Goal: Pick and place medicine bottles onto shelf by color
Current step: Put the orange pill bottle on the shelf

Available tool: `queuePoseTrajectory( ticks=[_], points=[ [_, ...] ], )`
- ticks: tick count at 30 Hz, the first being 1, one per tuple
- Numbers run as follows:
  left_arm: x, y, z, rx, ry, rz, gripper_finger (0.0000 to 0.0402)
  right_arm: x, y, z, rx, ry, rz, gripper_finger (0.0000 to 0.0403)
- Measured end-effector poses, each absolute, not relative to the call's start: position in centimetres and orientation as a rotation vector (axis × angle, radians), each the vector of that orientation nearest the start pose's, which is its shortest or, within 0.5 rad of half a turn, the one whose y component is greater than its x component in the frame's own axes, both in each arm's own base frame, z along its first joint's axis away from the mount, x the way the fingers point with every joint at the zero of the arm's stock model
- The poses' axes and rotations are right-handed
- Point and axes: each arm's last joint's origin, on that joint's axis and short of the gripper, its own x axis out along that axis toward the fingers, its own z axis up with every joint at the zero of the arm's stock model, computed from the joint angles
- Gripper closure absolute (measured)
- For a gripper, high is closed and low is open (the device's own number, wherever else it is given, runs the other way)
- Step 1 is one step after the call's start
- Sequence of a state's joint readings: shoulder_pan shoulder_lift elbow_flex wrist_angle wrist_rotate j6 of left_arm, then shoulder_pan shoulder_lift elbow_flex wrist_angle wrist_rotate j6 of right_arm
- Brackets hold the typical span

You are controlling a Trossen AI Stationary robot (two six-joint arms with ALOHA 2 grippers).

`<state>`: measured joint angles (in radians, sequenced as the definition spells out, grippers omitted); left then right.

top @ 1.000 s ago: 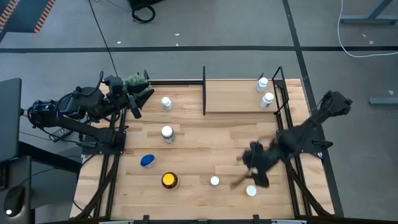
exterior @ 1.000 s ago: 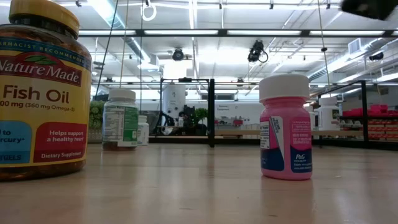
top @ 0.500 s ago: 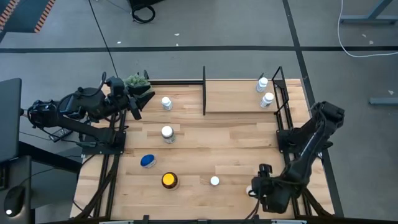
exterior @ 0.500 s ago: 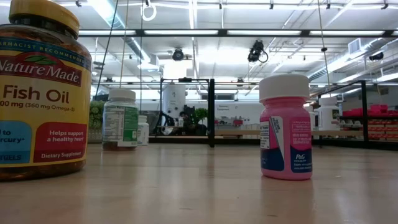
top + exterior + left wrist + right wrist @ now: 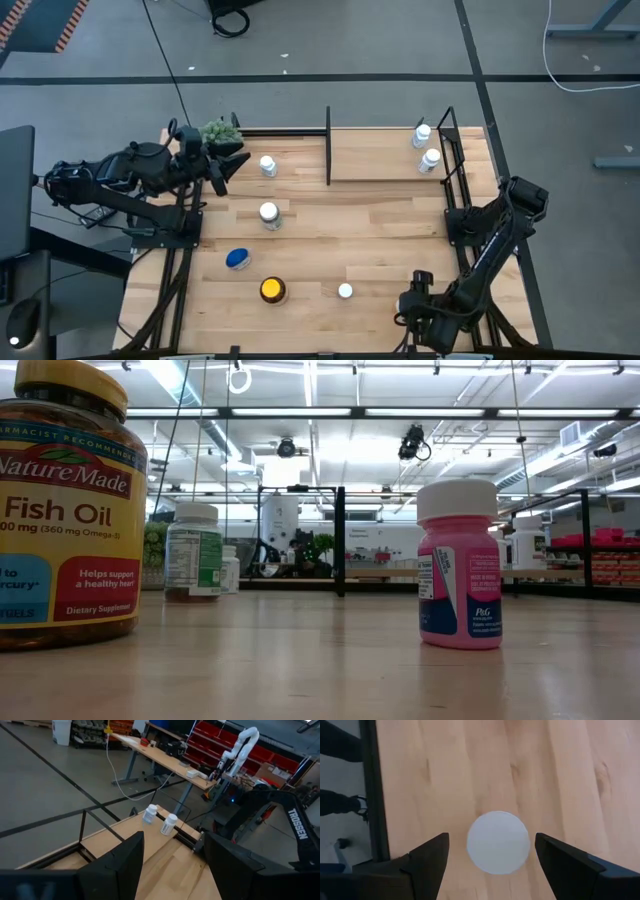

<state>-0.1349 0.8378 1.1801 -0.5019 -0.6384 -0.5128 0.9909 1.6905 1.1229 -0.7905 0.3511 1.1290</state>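
Overhead, largest first:
Shelf (image 5: 385, 160): far table edge; two white-capped bottles (image 5: 427, 146) at its right end.
Right gripper (image 5: 492, 865): near-right corner, fingers spread, released, above a white bottle cap (image 5: 497, 841).
Left gripper (image 5: 172, 865): far-left, parted, empty.

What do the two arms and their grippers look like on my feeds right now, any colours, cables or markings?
Both arms are dark, near black, built of jointed tubular links on black bases. The left gripper and right gripper each have two flat, matte black fingers with angled edges. White TROSSEN lettering runs along the right arm's link. Black cables bundle near the left arm's base.
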Motion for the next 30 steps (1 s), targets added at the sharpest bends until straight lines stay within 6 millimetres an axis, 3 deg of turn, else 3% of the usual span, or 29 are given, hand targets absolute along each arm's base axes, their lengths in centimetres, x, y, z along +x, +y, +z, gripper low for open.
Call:
queuePoseTrajectory(
  ticks=[20, 30],
  points=[
    [14.4, -0.3, 41.9, -0.426, 0.074, 0.506, 0.0182, 17.8, 25.0, 18.3, 0.148, 1.103, -0.168, 0.0099],
    [14.4, -0.3, 41.9, -0.425, 0.076, 0.506, 0.0182, 17.6, 24.8, 16.3, 0.150, 1.122, -0.158, 0.0099]
  ],
)
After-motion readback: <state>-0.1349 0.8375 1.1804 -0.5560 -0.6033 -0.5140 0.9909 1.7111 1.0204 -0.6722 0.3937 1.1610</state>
